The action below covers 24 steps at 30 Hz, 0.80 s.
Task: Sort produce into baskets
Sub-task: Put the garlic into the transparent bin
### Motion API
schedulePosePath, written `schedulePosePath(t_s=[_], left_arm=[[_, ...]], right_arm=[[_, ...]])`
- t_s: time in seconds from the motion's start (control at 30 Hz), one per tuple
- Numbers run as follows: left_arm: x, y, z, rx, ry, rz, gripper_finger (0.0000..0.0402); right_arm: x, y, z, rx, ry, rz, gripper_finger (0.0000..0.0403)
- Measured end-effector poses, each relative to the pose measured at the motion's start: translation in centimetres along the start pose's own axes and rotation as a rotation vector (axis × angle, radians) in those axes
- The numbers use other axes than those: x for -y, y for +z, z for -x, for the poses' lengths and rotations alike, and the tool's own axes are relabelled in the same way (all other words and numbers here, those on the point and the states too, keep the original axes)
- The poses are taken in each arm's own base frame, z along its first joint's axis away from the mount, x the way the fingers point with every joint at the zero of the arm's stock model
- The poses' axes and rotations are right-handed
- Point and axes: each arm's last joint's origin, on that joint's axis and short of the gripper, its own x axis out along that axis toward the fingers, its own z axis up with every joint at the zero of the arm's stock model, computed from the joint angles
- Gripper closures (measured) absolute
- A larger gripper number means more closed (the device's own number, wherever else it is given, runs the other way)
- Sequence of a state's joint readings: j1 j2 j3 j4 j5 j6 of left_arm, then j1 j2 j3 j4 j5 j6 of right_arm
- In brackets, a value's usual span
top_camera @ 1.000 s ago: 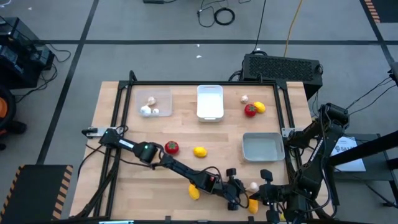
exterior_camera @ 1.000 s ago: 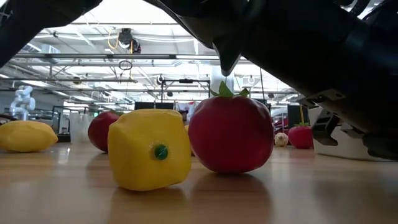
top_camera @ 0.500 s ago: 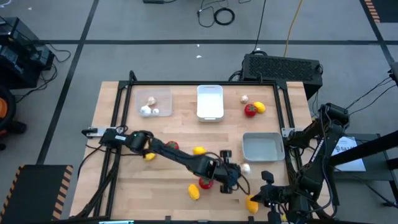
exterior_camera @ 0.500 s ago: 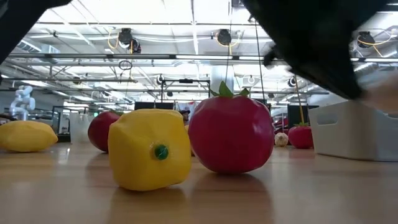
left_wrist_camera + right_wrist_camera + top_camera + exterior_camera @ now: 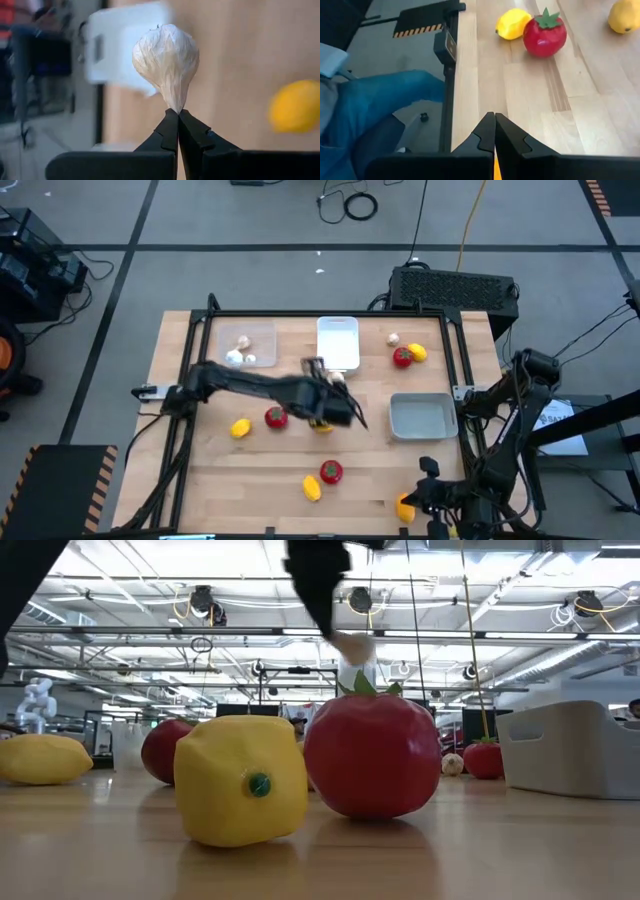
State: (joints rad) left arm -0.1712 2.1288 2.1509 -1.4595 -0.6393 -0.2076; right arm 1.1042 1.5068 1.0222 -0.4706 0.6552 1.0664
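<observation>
Progress: partial, judging by layout; clear basket [image 5: 247, 343] far left holds three whitish garlic bulbs [image 5: 236, 357]; white basket [image 5: 338, 343] mid-back and grey basket [image 5: 422, 416] on the right look unfilled.

Left gripper [image 5: 335, 380] hangs above mid-table, just in front of the white basket; fingertips pinched together on the stem of a fourth garlic bulb [image 5: 166, 57], bulb held clear of the wood; probably headed for the clear basket.

Loose on the table, left to right: yellow fruit [image 5: 240, 428]; tomato [image 5: 275, 417]; lemon [image 5: 322, 425] partly under the arm; yellow piece [image 5: 312, 489] beside tomato [image 5: 331, 472] at the front; another garlic piece [image 5: 393, 338], tomato [image 5: 402, 357] and yellow fruit [image 5: 418, 352] back right; orange-yellow piece [image 5: 404, 507] front right; another yellow one partly under the right arm.

Count: five garlic, three tomatoes, six yellow/orange, three baskets.

Right gripper [image 5: 494, 131] parked at the front right edge, fingers together with a sliver of yellow behind them; whether it grips that, can't tell.
</observation>
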Motion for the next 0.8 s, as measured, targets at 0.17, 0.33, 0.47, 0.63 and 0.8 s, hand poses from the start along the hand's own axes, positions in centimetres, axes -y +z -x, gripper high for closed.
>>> schedulePosePath(t_s=[0.17,0.33,0.47,0.63,0.8], left_arm=[[-6.3,-2.5,1.7,-0.044,0.051,0.121,0.0393],[-11.0,-6.1,0.5,-0.146,0.038,0.248,0.0393],[-13.2,-10.3,-1.5,-0.283,0.02,0.33,0.0393],[-14.0,-15.3,-4.1,-0.426,0.015,0.383,0.0393],[-13.4,-17.9,-6.9,-0.448,0.012,0.417,0.0393]], right_arm=[[-0.1,-0.4,-0.5,-0.016,-0.01,-0.013,0.0403],[-0.3,-0.4,-0.6,-0.006,0.0,-0.047,0.0403],[-0.3,-0.4,-0.7,0.001,-0.003,-0.042,0.0403],[-0.2,-0.3,-0.7,0.045,-0.027,-0.01,0.0403],[0.1,0.2,-0.9,0.111,-0.074,0.038,0.0403]])
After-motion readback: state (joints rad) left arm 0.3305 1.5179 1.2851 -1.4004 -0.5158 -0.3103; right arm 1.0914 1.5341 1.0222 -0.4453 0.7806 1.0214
